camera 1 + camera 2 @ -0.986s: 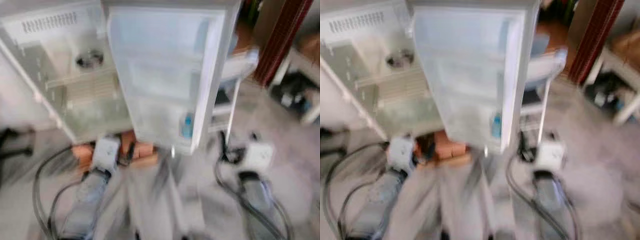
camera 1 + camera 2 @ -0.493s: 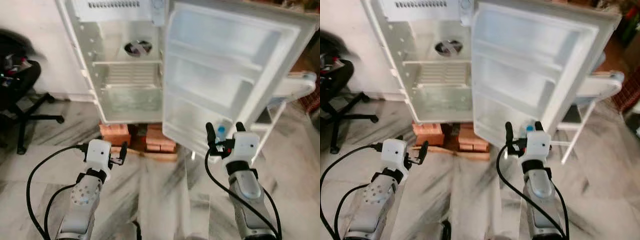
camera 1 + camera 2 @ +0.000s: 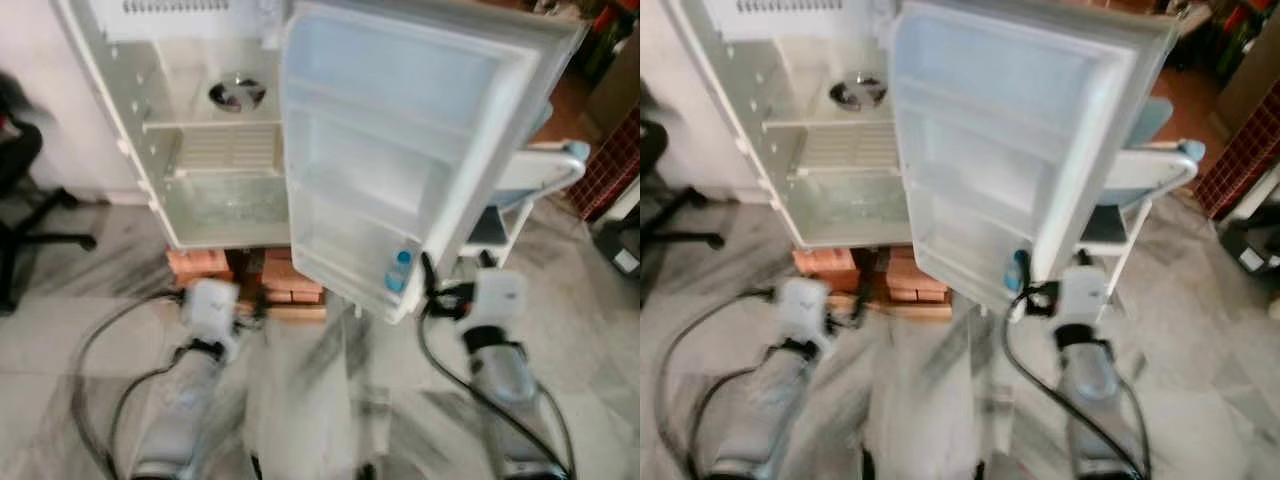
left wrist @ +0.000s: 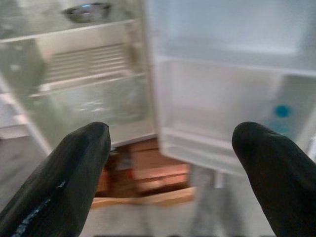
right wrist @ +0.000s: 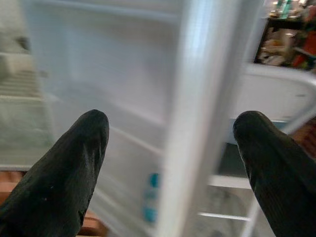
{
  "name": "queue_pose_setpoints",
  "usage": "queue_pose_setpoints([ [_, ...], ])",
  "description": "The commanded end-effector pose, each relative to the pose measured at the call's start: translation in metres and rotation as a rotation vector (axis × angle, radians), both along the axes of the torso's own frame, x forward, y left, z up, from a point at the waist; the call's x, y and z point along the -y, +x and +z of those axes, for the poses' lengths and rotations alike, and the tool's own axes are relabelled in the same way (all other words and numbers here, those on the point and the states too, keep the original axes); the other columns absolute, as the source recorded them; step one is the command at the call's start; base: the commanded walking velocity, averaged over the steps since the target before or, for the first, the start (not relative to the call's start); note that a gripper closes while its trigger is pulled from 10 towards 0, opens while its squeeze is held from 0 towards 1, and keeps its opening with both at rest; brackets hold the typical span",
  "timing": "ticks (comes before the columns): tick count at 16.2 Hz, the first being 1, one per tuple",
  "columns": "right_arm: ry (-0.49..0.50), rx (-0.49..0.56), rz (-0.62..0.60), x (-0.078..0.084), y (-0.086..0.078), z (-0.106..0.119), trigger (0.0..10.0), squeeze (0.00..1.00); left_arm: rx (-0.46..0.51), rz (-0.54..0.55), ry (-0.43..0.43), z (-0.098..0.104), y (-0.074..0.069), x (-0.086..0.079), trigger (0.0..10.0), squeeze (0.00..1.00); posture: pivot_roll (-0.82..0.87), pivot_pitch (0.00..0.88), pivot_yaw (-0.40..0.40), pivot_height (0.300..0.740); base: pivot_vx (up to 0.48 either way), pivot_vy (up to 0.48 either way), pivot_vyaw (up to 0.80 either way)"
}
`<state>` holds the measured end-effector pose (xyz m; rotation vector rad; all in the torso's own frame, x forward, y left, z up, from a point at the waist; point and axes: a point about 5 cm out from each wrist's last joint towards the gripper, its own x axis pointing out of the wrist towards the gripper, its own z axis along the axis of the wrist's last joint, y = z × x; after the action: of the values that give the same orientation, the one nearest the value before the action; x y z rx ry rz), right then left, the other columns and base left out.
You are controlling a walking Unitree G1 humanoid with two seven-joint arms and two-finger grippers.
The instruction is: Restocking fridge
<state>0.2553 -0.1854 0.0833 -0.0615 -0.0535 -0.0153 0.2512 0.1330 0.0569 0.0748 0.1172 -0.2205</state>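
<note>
A white fridge (image 3: 215, 150) stands open on bricks (image 3: 250, 275), its door (image 3: 400, 170) swung out toward me. A small bottle with a blue cap (image 3: 398, 271) sits in the door's lowest shelf. A metal bowl (image 3: 237, 95) rests on the upper shelf inside. My left gripper (image 4: 170, 133) is open and empty, low in front of the bricks. My right gripper (image 5: 170, 121) is open and empty, close below the door's outer edge (image 3: 470, 210), with the bottle just beside it.
A black office chair (image 3: 15, 190) stands at the left. A white rack (image 3: 545, 165) sits behind the door on the right, with a red patterned surface (image 3: 612, 150) beyond it. Grey marble floor (image 3: 320, 400) lies between my arms.
The camera has swung, so the fridge sits further left in the picture, and the arms are blurred. My right gripper is now further right of the door's lower corner.
</note>
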Motion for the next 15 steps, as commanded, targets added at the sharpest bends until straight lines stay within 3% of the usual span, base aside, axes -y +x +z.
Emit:
queue_pose_setpoints([
  [1, 0.016, 0.007, 0.006, -0.0039, 0.0025, 0.0024, 10.0, 0.0, 0.003, 0.019, 0.027, 0.001, 0.0003, -0.0097, 10.0, 0.0, 0.0, 0.094, -0.028, 0.74, 0.0, -0.356, 0.0],
  [9, 0.016, 0.009, 0.031, -0.0069, 0.004, 0.0028, 10.0, 0.0, -0.003, 0.029, 0.032, -0.0002, -0.0009, -0.0105, 10.0, 0.0, 0.01, 0.1, -0.031, 0.74, 0.0, -0.333, 0.0],
  [12, 0.015, 0.013, 0.039, -0.0077, 0.0046, 0.0035, 10.0, 0.0, 0.012, 0.046, -0.002, 0.0025, 0.0011, -0.0106, 10.0, 0.0, 0.01, 0.1, -0.031, 0.74, 0.0, -0.087, 0.0],
  [15, -0.003, 0.03, 0.051, -0.0098, 0.0056, 0.0062, 10.0, 0.0, -0.002, 0.07, 0.011, 0.0013, 0.0026, -0.0151, 10.0, 0.0, 0.01, 0.097, -0.031, 0.74, 0.0, 0.0, 0.76],
])
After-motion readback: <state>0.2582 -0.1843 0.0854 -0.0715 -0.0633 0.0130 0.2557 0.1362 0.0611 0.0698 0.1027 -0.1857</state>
